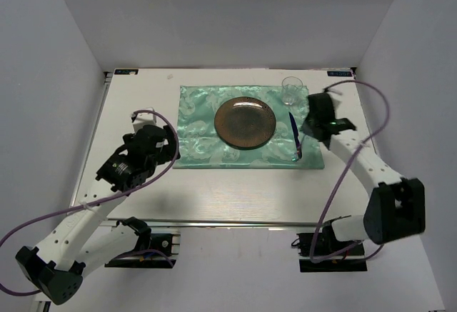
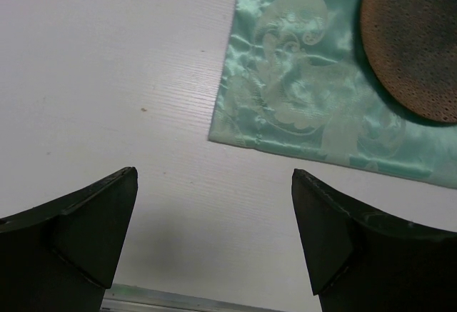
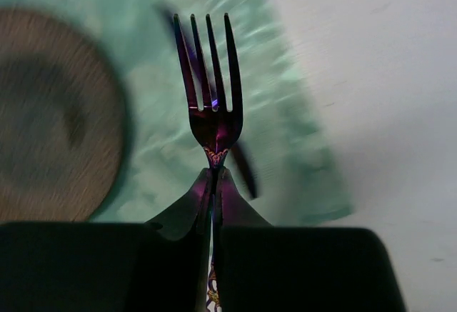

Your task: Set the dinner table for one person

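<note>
Top view, 12 o'clock = far edge. The dinner table (image 1: 235,194) is a flat white top spanning the whole workspace, with both arm bases at its 6 o'clock edge. Judged rigid, heavy and fixed: a surface to set things on, not something to grasp.

A green placemat (image 1: 196,123) lies just toward 12 o'clock from centre, with a brown plate (image 1: 245,122) on its middle. A clear glass (image 1: 291,91) stands at 2 o'clock from the plate. A dark bluish utensil (image 1: 293,133) lies on the mat at 3 o'clock from the plate; its type is too blurred to tell.

The right gripper (image 3: 214,190) is over the mat's 3 o'clock edge. Its fingers are pressed together on a fork (image 3: 214,105), pinching the neck just under the tines. The tines point toward 12 o'clock and the handle runs back between the pads. The fork is held clear of the mat, but its height above it can't be told.

The left gripper (image 2: 214,175) has its jaws spread wide with nothing between them. It sits over bare table at 8 o'clock from the plate, near the mat's corner.

Handling judgement:
- The fork looks like thin polished metal with an iridescent finish: light, stiff and slick.
- A narrow pinch near the head could let it swivel about the pads.
- A hold nearer mid-handle, across the flat faces, should resist that better.
- It is not fragile, but it may skate on the satin mat.
</note>
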`<state>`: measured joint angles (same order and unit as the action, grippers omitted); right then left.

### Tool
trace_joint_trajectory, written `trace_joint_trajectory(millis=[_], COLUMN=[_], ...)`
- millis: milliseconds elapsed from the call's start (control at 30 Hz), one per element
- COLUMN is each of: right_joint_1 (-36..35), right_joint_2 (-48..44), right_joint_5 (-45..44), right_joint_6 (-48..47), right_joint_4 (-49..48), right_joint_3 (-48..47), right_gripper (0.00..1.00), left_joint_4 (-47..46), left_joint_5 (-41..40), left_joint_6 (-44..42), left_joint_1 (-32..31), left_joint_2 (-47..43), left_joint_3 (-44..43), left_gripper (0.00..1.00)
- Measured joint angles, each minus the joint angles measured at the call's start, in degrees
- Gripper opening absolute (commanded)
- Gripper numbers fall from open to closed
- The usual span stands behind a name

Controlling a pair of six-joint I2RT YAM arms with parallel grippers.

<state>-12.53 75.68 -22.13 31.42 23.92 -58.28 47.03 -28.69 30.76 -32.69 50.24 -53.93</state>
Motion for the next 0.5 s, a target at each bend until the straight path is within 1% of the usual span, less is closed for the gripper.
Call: trace_joint_trajectory(millis=[100, 167, 200, 333, 433, 500], right_joint_1=[-11.4, -17.9, -20.3, -29.6, -33.9, -35.7], right_joint_2=[6.8, 13.4, 16.9, 31.5, 40.6, 45.9], right_joint_5=[0.9, 0.6, 0.4, -0.4, -0.1, 0.4], right_joint_6=[2.6, 4.7, 5.6, 9.4, 12.9, 15.3], right_joint_4=[-0.2, 1.3, 1.8, 3.6, 4.7, 5.5], right_joint_3=[-1.6, -6.4, -9.6, -27.8, -40.5, -46.9], right_gripper=[0.00, 0.00, 0.00, 0.00, 0.00, 0.00], left_joint_4=[2.7, 4.5, 5.3, 7.9, 10.1, 11.0], left_joint_5=[-4.2, -6.6, -7.8, -11.3, -13.6, -14.6], left_joint_6=[3.4, 5.7, 6.7, 10.1, 12.6, 13.5], left_joint_1=[0.2, 0.3, 0.4, 0.5, 0.6, 0.6], left_joint_2=[0.6, 1.0, 1.1, 0.7, 0.6, 0.5], left_joint_3=[-0.3, -0.6, -0.7, -1.0, -1.5, -1.7], left_gripper=[0.98, 0.98, 0.98, 0.98, 0.98, 0.98])
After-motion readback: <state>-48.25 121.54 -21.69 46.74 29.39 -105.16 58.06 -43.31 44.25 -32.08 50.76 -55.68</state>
